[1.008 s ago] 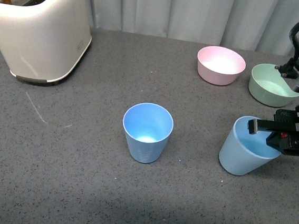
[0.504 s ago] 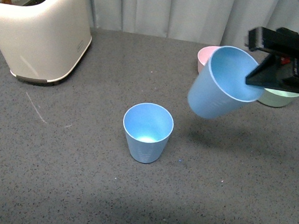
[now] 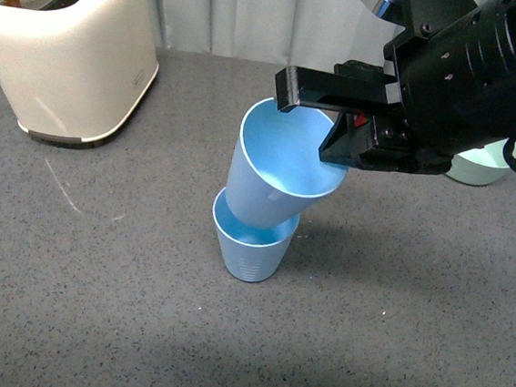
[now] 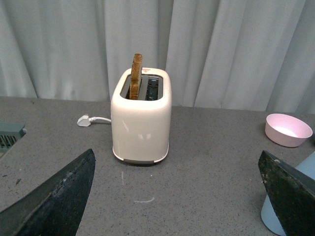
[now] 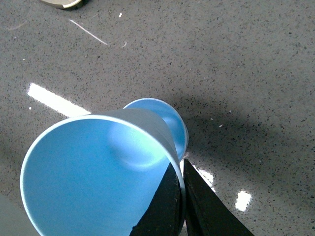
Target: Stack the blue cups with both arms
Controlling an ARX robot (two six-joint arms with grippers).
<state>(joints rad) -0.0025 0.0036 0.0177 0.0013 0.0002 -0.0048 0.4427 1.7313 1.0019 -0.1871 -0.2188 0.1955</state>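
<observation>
**Right arm.** The right gripper [image 3: 307, 119] is clamped on the rim of the held blue cup [image 3: 273, 181], with one finger inside the wall and one outside. Half a second ago this cup hung in the air in front of the pink bowl [image 4: 288, 130], well right of the standing blue cup [image 3: 250, 253]. It now sits directly above the standing cup. Its base is lowered into that cup's mouth and its body is tilted, with the rim leaning toward the arm. The frames do not show whether the two cups are touching.

**Standing cup.** It is upright on the grey table [image 3: 92, 306], in the same position as before.

**Left arm.** The left gripper [image 4: 176, 155] has its fingers spread wide with nothing between them. It faces the white toaster [image 4: 141, 120], which has a slice of toast [image 4: 136, 76] in one slot.

**Surroundings.** The pink bowl [image 3: 480, 165] is now hidden behind the right arm.
</observation>
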